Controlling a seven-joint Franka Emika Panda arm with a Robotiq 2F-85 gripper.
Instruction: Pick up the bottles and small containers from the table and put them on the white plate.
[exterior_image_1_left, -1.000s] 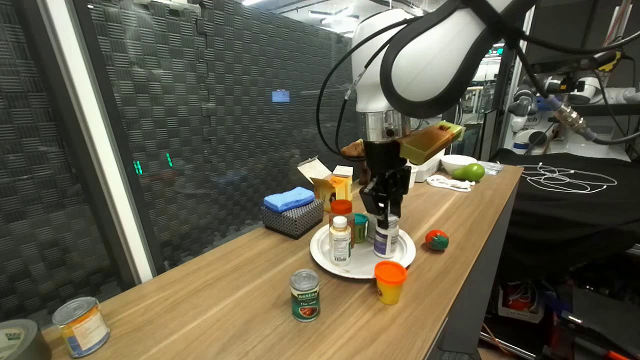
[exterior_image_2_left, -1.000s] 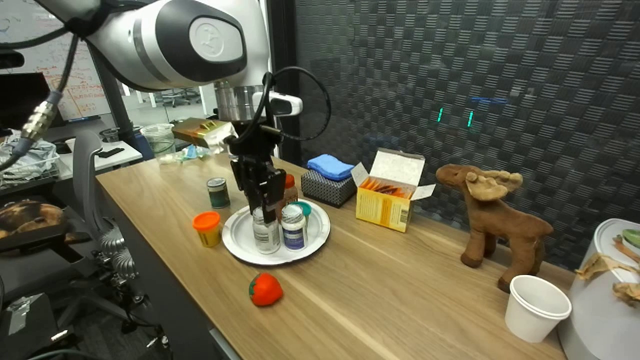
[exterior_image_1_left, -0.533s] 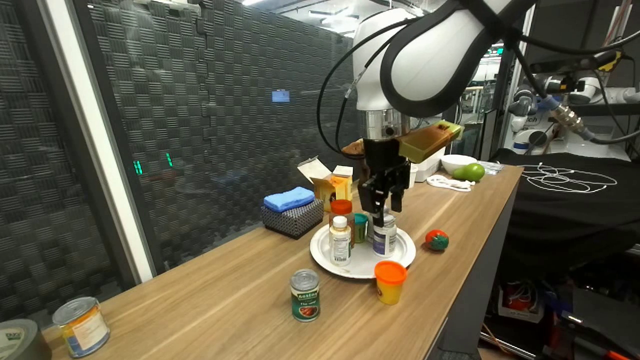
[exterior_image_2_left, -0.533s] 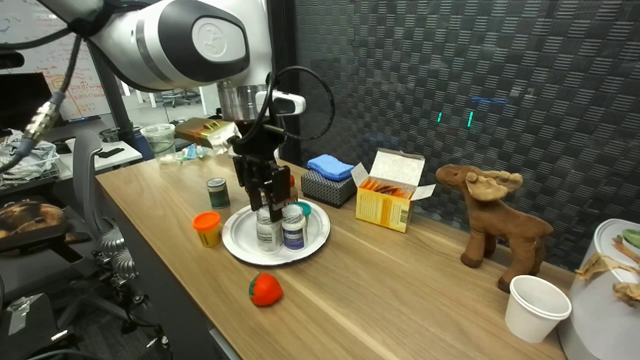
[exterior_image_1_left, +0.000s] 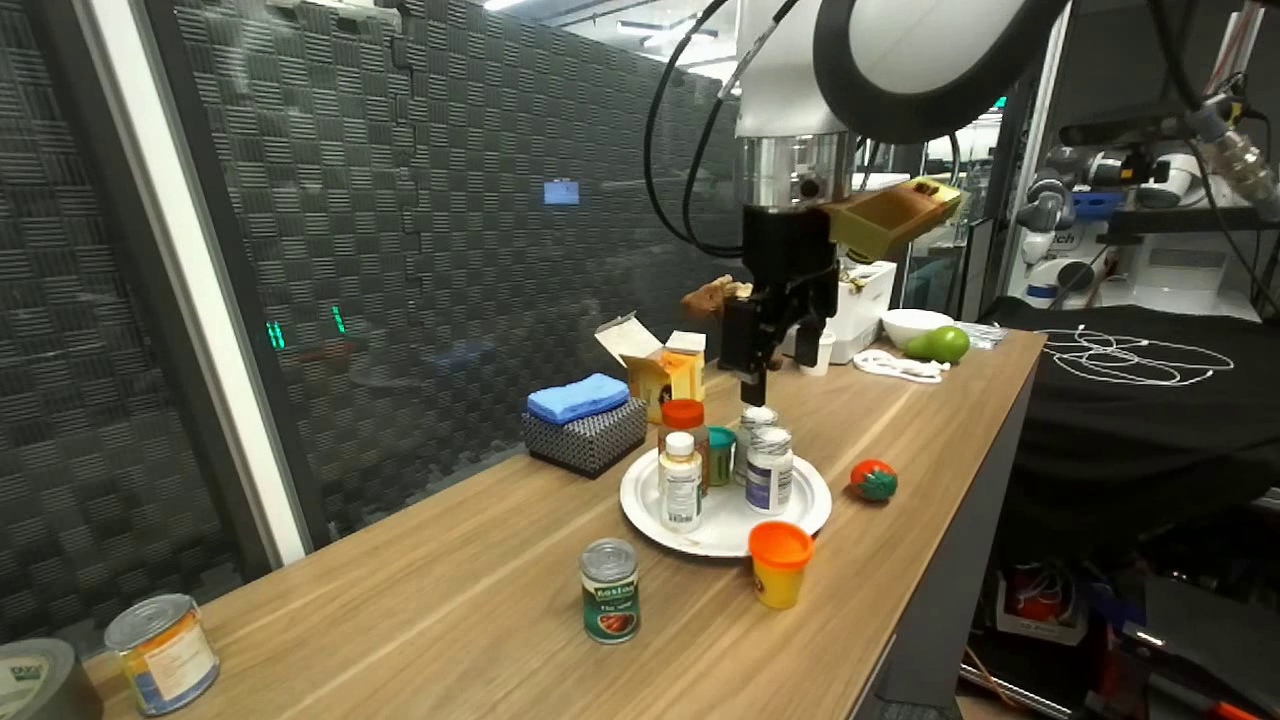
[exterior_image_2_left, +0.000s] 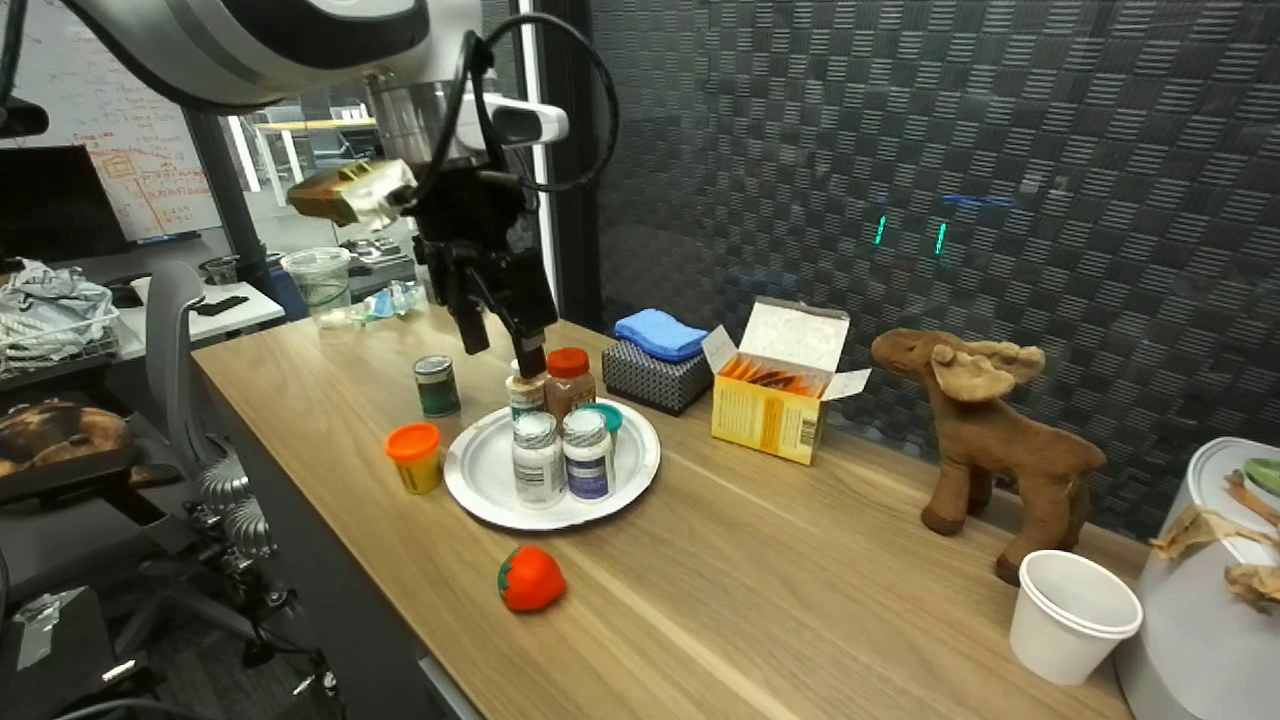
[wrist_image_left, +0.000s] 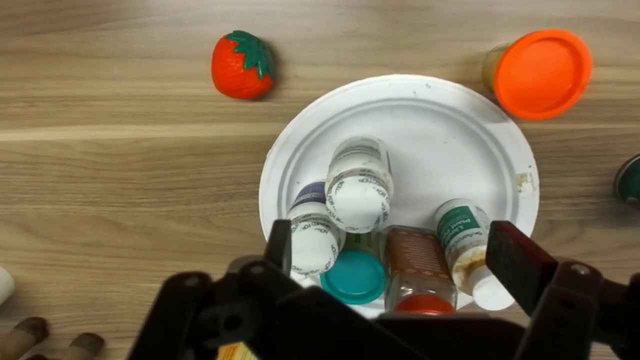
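White-capped pill bottles (exterior_image_2_left: 538, 465), two, upright side by side on the white plate (wrist_image_left: 445, 150): round shoulders, printed film over the caps, one label purple. Same plate: slim green-label bottle (exterior_image_1_left: 681, 495), squarish sauce bottle (wrist_image_left: 417, 257) with clear walls and orange-red lid, teal-lidded jar (wrist_image_left: 353, 277). Plate is round, matte, grooved ring inside the rim, brownish smudge on the edge. Orange-lidded tub (exterior_image_1_left: 780, 575), yellow, is on the wood-grain table (exterior_image_1_left: 450, 600), just beside the plate.

Gripper (exterior_image_2_left: 502, 345): jaws spread wide, above the plate, apart from the bottles. Its black body covers part of the plate in the wrist view.

Around: green-label tin can (exterior_image_1_left: 610, 605) near the tub, red strawberry (wrist_image_left: 237, 70) with green leaves, yellow cardboard box (exterior_image_2_left: 765, 420) with flaps up, folded blue cloth (exterior_image_2_left: 660, 335) on a dark patterned box (exterior_image_2_left: 655, 380), brown plush animal (exterior_image_2_left: 1010, 430), nested white cups (exterior_image_2_left: 1070, 630).
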